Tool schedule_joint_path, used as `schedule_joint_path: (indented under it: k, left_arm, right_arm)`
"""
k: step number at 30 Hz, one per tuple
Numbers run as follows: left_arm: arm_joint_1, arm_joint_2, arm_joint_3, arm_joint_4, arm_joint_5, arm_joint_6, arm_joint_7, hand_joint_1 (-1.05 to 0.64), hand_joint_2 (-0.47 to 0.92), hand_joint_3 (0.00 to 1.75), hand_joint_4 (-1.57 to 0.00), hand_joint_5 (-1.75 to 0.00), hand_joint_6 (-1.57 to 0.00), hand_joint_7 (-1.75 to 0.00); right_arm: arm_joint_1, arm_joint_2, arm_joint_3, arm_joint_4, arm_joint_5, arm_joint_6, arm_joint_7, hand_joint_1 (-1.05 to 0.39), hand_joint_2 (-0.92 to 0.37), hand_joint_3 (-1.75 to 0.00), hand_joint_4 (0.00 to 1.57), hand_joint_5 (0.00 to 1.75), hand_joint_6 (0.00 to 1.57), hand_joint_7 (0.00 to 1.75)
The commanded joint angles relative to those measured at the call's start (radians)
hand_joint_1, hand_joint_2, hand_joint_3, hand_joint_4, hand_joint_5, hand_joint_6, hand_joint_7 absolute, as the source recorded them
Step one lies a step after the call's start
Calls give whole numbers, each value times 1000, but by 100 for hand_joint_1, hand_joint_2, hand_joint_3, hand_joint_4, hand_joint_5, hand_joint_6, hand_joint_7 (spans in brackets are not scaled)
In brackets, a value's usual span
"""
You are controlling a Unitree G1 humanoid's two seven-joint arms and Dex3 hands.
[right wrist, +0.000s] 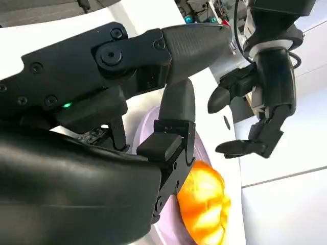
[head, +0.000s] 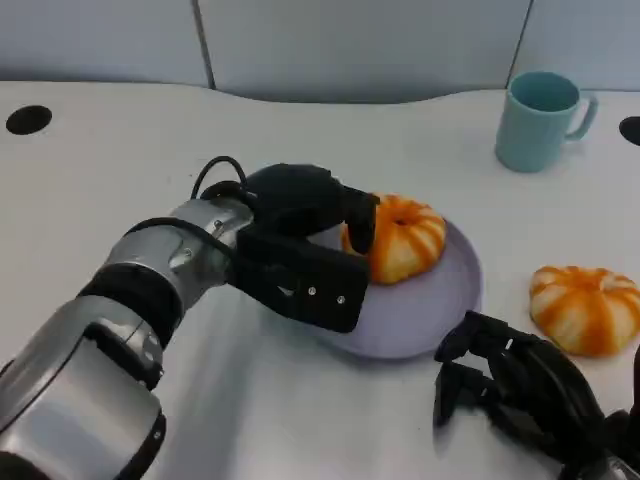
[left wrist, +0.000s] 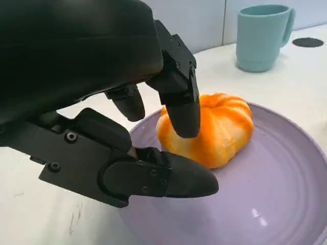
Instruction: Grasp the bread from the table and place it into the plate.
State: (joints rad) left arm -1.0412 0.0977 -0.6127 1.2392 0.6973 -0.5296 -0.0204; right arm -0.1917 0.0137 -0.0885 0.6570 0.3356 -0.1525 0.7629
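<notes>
One orange, white-striped bread (head: 400, 238) lies on the lavender plate (head: 430, 310) at the table's middle. My left hand (head: 300, 245) reaches over the plate's left part, its fingers spread. In the left wrist view a fingertip (left wrist: 181, 109) hangs just in front of that bread (left wrist: 222, 127) while the thumb (left wrist: 163, 178) stays clear of it above the plate (left wrist: 265, 199); nothing is gripped. A second, similar bread (head: 585, 308) rests on the table right of the plate. My right hand (head: 515, 385) sits near the front edge below it, fingers apart and holding nothing.
A teal mug (head: 540, 120) stands at the back right, also seen in the left wrist view as the mug (left wrist: 260, 35). Two dark holes in the tabletop sit at the far left (head: 28, 119) and far right edges. Bare white table lies left and in front.
</notes>
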Motion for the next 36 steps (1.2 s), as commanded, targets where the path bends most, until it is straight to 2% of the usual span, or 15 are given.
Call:
schedule_joint_path:
  k: [1, 6, 10, 13, 15, 19, 27, 36]
  left_arm:
    - [47, 47, 56, -28, -52, -64, 34, -84, 92, 34, -11, -106, -28, -101]
    - [92, 95, 127, -81, -125, -126, 5, -81, 92, 35, -9, -103, -27, -87]
    - [119, 121, 157, -114, -155, -159, -12, -81, 92, 35, -9, -101, -28, -83]
    - [164, 153, 210, -153, -220, -216, -40, -76, 92, 29, -20, -93, -34, -62]
    - [173, 155, 221, -163, -232, -221, -53, -75, 92, 28, -23, -92, -36, -57]
    - [275, 144, 349, -215, -456, -269, -194, -71, 92, 24, -31, -100, -41, -51]
    - [413, 107, 490, -377, -743, -199, -424, -64, 92, 24, -42, -107, -49, -51]
    - [501, 83, 585, -495, -895, -78, -549, -65, 92, 26, -51, -111, -58, -51]
  right_arm:
    - [18, -11, -5, 7, 6, 23, 4, -50, -92, -23, 66, 161, 66, 125]
    - [15, -15, -8, 11, 7, 17, 9, -49, -92, -24, 66, 162, 66, 124]
    - [12, -17, -10, 17, 5, 12, 11, -50, -92, -24, 67, 162, 66, 123]
    - [5, -20, -12, 32, 0, -7, 15, -51, -92, -24, 67, 162, 67, 124]
    - [4, -20, -12, 37, -1, -12, 17, -51, -92, -24, 67, 163, 67, 124]
    - [-7, -21, -24, 61, 11, -18, 30, -50, -92, -23, 68, 163, 67, 124]
    - [-15, -23, -31, 81, 3, -46, 37, -52, -92, -23, 68, 160, 67, 122]
    - [-21, -26, -34, 94, 8, -41, 43, -51, -92, -23, 68, 161, 67, 122]
